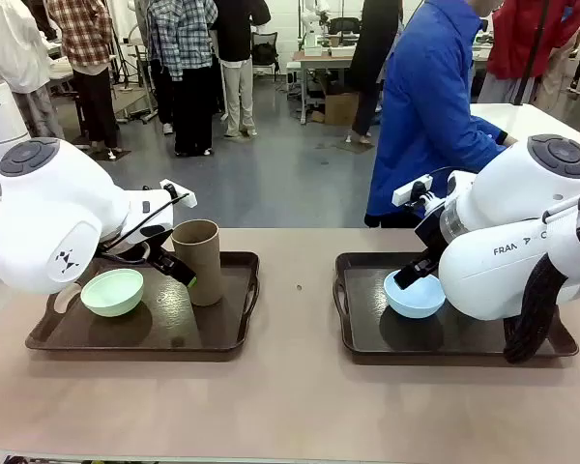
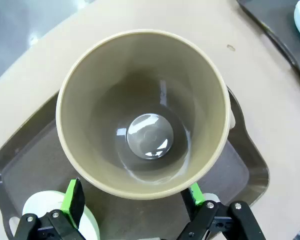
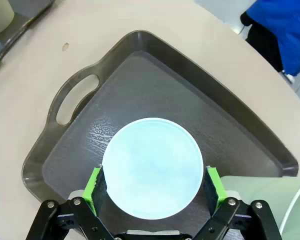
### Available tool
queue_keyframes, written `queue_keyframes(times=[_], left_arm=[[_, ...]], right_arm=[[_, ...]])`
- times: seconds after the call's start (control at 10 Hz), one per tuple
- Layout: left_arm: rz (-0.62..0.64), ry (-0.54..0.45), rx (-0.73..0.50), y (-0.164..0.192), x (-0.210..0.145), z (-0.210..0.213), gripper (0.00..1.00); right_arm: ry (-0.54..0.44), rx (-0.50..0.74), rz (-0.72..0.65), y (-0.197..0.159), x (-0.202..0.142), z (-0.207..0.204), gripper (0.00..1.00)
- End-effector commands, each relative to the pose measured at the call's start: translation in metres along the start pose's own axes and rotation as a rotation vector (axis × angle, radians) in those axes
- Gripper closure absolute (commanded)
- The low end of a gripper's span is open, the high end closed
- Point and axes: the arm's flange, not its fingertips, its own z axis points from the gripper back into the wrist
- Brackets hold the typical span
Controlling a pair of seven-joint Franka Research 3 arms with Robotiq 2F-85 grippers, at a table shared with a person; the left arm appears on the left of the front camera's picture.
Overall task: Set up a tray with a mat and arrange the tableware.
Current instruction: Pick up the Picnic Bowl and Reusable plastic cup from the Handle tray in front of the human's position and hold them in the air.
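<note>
Seeing your left fingers (image 2: 72, 197) spread beside the brown cup (image 2: 142, 115) and right fingers (image 3: 95, 187) spread beside the blue bowl (image 3: 151, 167), each mid-frame on a tray (image 3: 140, 75), squeeze these light, stiff, probably slippery pieces across their outer walls.

- Floor (image 1: 290, 164): smooth grey surface with a soft sheen from diffuse overhead light.
- Table (image 1: 300, 406): matte beige top across the foreground, with a small dark mark (image 1: 299, 287) near its middle.
- Far edge of the table: a person in a blue jacket (image 1: 425, 106), standing side-on.
- Left rear: a group of people (image 1: 188, 68) standing on the open floor.
- Centre rear: a work table (image 1: 319, 58), a black office chair (image 1: 264, 48) and a cardboard box (image 1: 340, 108).
- Right: a white table (image 1: 532, 118).
</note>
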Motion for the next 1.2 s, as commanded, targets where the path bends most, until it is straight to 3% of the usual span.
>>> queue_keyframes(times=[0.0,1.1], left_arm=[[0.000,0.000,0.000,-0.0001,0.0000,0.0000,0.00],[0.000,0.000,0.000,-0.0001,0.0000,0.0000,0.00]], right_arm=[[0.000,0.000,0.000,0.0000,0.0000,0.0000,0.00],[0.000,0.000,0.000,0.0000,0.0000,0.0000,0.00]])
